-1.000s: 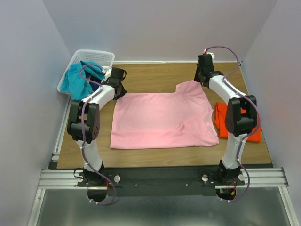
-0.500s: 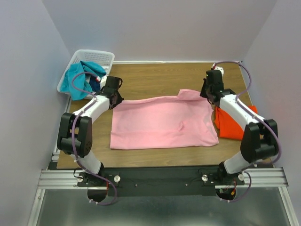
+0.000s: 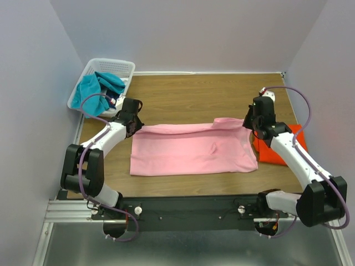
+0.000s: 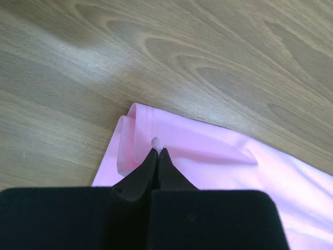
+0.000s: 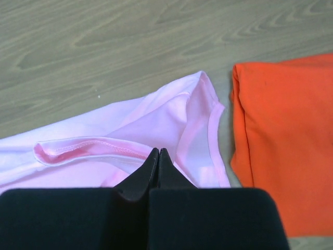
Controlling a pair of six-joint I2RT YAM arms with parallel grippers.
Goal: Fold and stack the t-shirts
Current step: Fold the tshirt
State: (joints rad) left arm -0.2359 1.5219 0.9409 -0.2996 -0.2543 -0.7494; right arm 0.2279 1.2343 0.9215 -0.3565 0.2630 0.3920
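Pink t-shirt (image 3: 191,152) lies mid-table in the top view, its far edge held at both corners by the left gripper (image 3: 134,125) and right gripper (image 3: 250,123); I judge this a later fold, next needing an even pull toward the near hem. In the left wrist view the fingers (image 4: 145,172) are pressed together on a nub of pink hem. In the right wrist view the fingers (image 5: 143,174) pinch cloth beside the collar.

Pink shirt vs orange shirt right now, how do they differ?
The pink shirt is spread wide mid-table, partly folded; the orange shirt is a compact folded bundle at the right edge. The pink shirt is pinched at its far corners by the left gripper and right gripper; the orange shirt lies free. Both rest on the table.
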